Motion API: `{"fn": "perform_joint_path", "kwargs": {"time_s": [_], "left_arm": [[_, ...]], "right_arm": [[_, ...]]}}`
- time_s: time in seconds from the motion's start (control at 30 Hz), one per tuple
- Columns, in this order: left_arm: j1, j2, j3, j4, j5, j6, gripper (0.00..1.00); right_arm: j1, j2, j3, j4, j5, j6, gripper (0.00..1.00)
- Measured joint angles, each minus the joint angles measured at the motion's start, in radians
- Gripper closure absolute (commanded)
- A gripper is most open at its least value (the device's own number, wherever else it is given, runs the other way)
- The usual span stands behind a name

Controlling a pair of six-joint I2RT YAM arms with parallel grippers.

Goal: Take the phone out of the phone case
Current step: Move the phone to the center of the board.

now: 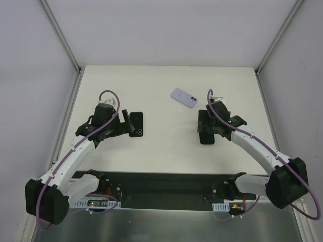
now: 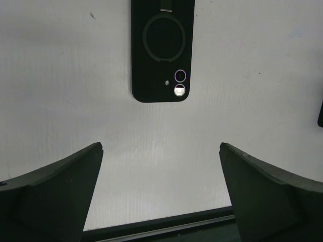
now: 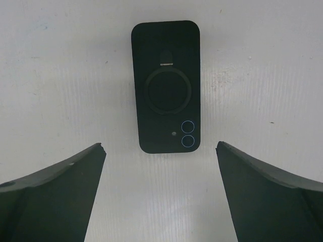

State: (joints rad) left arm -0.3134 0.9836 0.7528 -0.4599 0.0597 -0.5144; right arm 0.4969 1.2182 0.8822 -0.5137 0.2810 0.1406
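A black phone case with a ring on its back (image 1: 136,124) lies flat, back up, left of centre. In the left wrist view (image 2: 163,50) its camera holes show a purple-rimmed lens. My left gripper (image 1: 123,125) (image 2: 160,146) is open and empty, just short of its camera end. A second black ringed case (image 1: 207,136) lies to the right. In the right wrist view (image 3: 166,86) its lenses are blue-rimmed. My right gripper (image 1: 206,123) (image 3: 160,145) is open and empty, close above that case. A bare lilac phone (image 1: 183,98) lies back up farther back.
The white table (image 1: 166,146) is walled by white panels left, right and back. A black rail (image 1: 166,184) runs along the near edge between the arm bases. A dark sliver shows at the right edge of the left wrist view (image 2: 320,113).
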Motion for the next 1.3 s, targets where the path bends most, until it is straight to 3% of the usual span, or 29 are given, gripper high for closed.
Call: {"fn": "perform_joint_path", "kwargs": {"time_s": [0.4, 0.57, 0.87, 1.1, 1.3], "left_arm": [[-0.003, 0.055, 0.007, -0.001, -0.01, 0.001, 0.01], [-0.057, 0.116, 0.035, -0.013, -0.014, 0.002, 0.01], [-0.094, 0.123, 0.044, -0.035, -0.017, 0.001, 0.01], [-0.094, 0.121, 0.044, -0.042, -0.016, 0.001, 0.01], [-0.094, 0.123, 0.045, -0.044, -0.005, -0.002, 0.01]], "right_arm": [[0.009, 0.04, 0.016, -0.018, 0.026, -0.004, 0.04], [-0.003, 0.101, 0.029, -0.018, 0.017, -0.012, 0.04], [-0.201, 0.257, 0.055, -0.002, -0.12, -0.018, 0.04], [-0.205, 0.388, 0.08, 0.034, -0.237, -0.029, 0.04], [-0.171, 0.433, 0.089, 0.044, -0.246, -0.047, 0.04]]}}
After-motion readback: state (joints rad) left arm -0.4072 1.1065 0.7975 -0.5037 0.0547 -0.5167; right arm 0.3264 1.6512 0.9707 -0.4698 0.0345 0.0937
